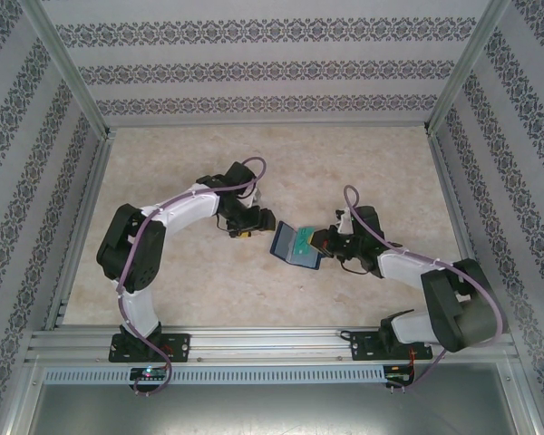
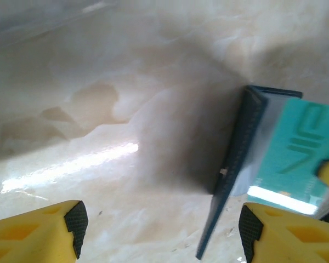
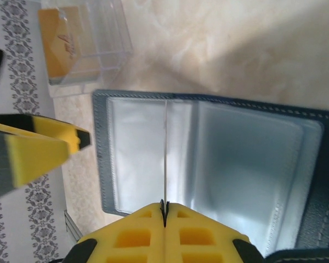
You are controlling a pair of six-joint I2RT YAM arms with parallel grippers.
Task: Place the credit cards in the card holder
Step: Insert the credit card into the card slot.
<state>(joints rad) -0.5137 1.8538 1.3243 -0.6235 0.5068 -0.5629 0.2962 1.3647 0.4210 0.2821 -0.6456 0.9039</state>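
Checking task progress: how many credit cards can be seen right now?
2. One teal plastic card is held in the right gripper above the open navy-blue bifold wallet; one yellow-orange card sits inside the clear plastic box. More may be hidden behind it.

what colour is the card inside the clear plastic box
Yellow-orange card, seen best in the right wrist view.

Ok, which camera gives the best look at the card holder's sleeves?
Right wrist: the card holder is spread open across the frame, with its clear sleeves facing the lens. Top external shows it small, with the sleeve detail lost. Left wrist catches its dark cover nearly edge-on.
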